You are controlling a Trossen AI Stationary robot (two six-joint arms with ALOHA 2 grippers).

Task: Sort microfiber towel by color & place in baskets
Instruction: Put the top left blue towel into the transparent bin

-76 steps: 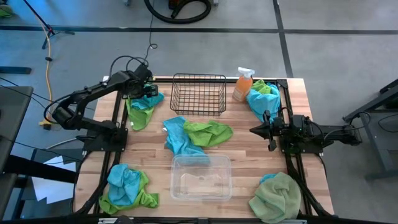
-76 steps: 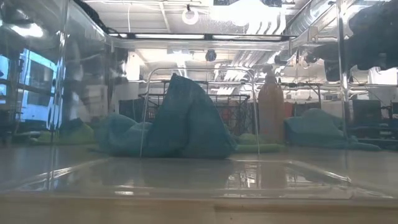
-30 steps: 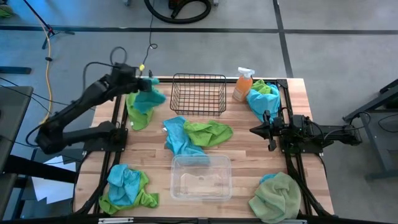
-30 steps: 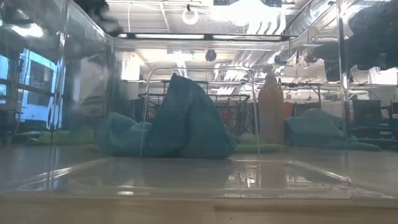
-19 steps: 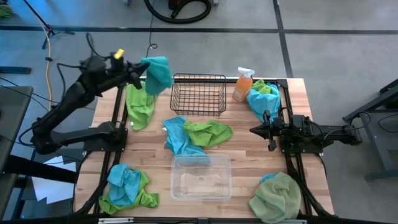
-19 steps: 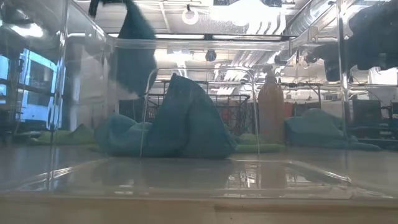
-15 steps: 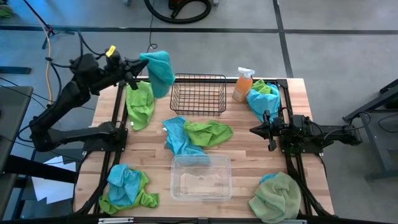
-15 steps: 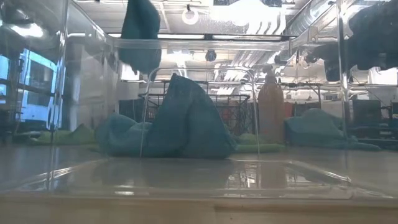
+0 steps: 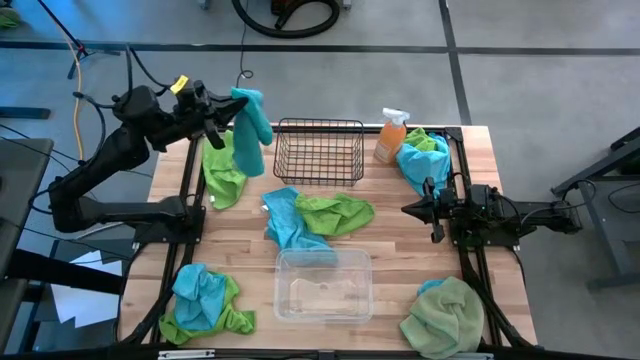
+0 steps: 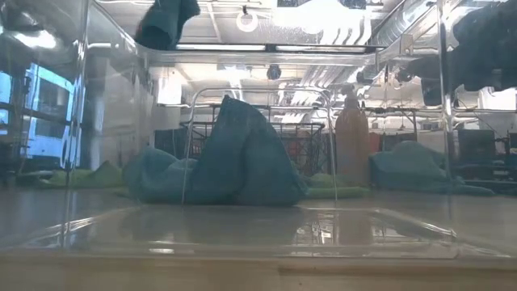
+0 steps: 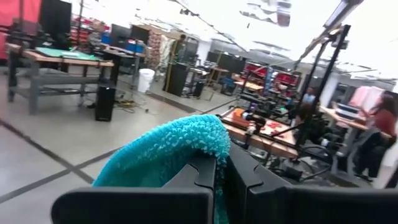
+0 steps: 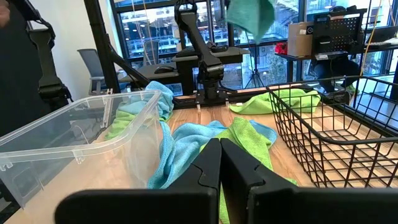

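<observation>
Turquoise cloth (image 9: 251,125) dangles in the air off the table's far left corner, pinched tight in the left gripper (image 9: 226,113), just to the left of the black wire basket (image 9: 320,151), and that basket has nothing in it. The clear plastic tub (image 9: 323,285) at the middle of the near edge holds no cloth either. A blue and lime pair (image 9: 312,215) lies between the two containers, a lime cloth (image 9: 223,170) sits by the far left corner under the hanging one, another mixed bundle (image 9: 205,301) fills the near left corner, and the pale sage cloth (image 9: 446,316) the near right. The right gripper (image 9: 408,209) waits at the right edge, fingers pressed together on nothing, beside the orange spray bottle (image 9: 391,135) and its heap (image 9: 419,157).
</observation>
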